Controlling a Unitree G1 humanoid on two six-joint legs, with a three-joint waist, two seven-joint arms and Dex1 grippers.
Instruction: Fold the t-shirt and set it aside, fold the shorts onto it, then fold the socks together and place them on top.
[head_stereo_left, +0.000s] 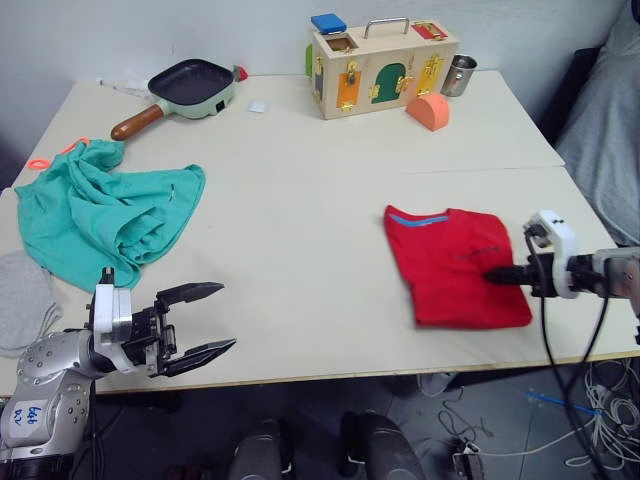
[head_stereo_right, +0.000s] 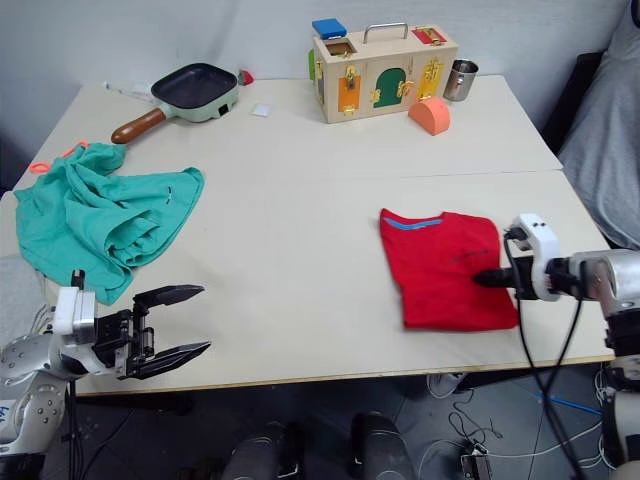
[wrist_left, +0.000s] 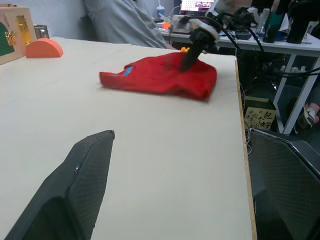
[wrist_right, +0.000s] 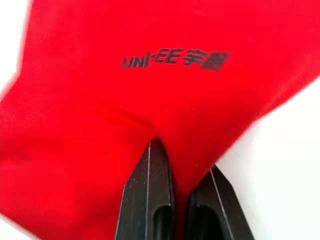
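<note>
My right claw (head_stereo_left: 497, 273) is pinched onto the folded t-shirt (head_stereo_left: 450, 262) near the bench's right edge; my left claw (head_stereo_left: 200, 322) gapes empty, nearer the shorts (head_stereo_left: 100, 212)

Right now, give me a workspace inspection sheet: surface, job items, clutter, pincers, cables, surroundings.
Surface: pale table, seam across it.
Job items: red t-shirt folded, near the right edge; teal shorts crumpled at left; grey socks at the left edge.
Clutter: frying pan, wooden latch box, metal cup, orange block along the far side.
Pincers: left pincer open above the near edge; right pincer shut on the t-shirt.
Cables: black cable hanging from the right arm; more on the floor.
Surroundings: person seated at right.
</note>
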